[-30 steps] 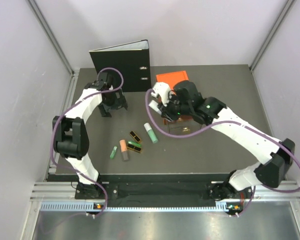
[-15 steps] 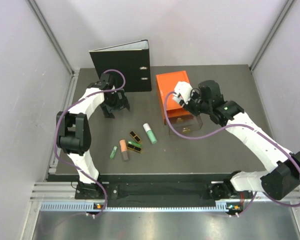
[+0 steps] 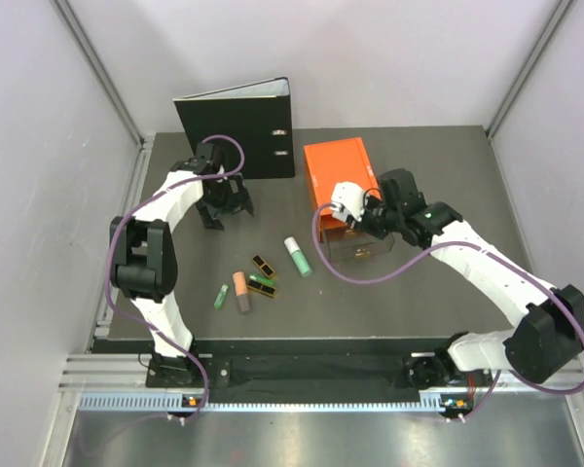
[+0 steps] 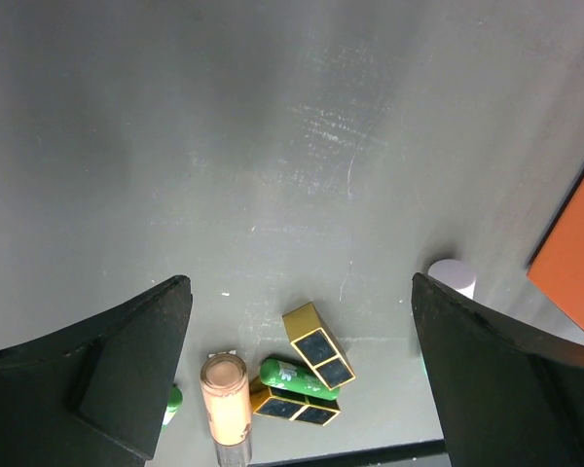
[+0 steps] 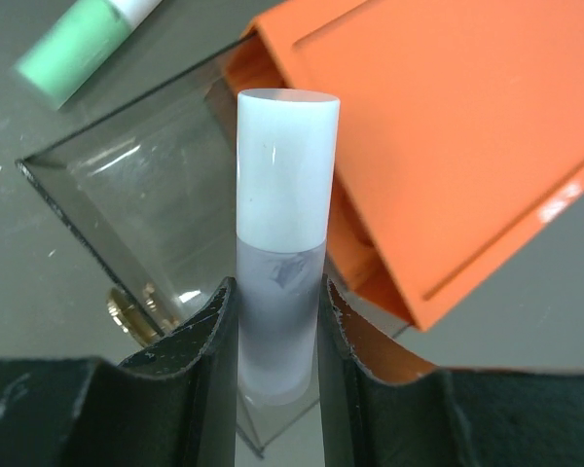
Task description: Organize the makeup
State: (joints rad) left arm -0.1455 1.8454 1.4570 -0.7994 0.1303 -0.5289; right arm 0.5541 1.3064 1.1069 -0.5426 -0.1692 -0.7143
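Observation:
My right gripper (image 3: 356, 218) (image 5: 277, 304) is shut on a pale lilac tube (image 5: 281, 243) with a white cap. It holds the tube above the clear drawer (image 5: 146, 209) pulled out of the orange box (image 5: 448, 126). A mint tube (image 3: 296, 257) (image 5: 76, 51) lies left of the drawer. A peach-grey tube (image 3: 240, 290) (image 4: 225, 400), a green stick (image 3: 262, 282) (image 4: 297, 377), two black cases (image 3: 264, 265) (image 4: 318, 345) and a small green stick (image 3: 221, 296) lie clustered on the table. My left gripper (image 3: 226, 208) (image 4: 300, 288) is open and empty, above the table behind that cluster.
A black ring binder (image 3: 238, 128) stands at the back left, just behind my left gripper. The orange box (image 3: 339, 175) sits mid-table, and its clear drawer (image 3: 354, 249) with a gold knob sticks out toward the front. Grey walls enclose the table.
My right gripper, holding the lilac tube, swung right over the orange box, then came forward over the open drawer. My left gripper barely moved.

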